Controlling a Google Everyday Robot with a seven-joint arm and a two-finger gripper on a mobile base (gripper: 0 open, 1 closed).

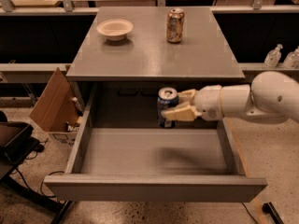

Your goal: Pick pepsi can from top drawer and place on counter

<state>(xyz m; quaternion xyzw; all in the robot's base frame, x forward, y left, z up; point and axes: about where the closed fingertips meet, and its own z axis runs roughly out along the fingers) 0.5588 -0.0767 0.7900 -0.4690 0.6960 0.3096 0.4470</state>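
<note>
The pepsi can (166, 104), dark blue with a silver top, hangs upright in the air above the open top drawer (154, 150), just below the counter's front edge. My gripper (180, 105) comes in from the right on a white arm and is shut on the can, with cream fingers (180, 113) around its right side. The counter (149, 55) is the grey cabinet top behind and above the can.
A gold-brown can (175, 25) and a white bowl (115, 29) stand on the counter's back part. A cardboard box (52, 101) leans at the cabinet's left. Clear bottles (273, 56) sit on a shelf at right. A dark chair base (14, 146) is at far left.
</note>
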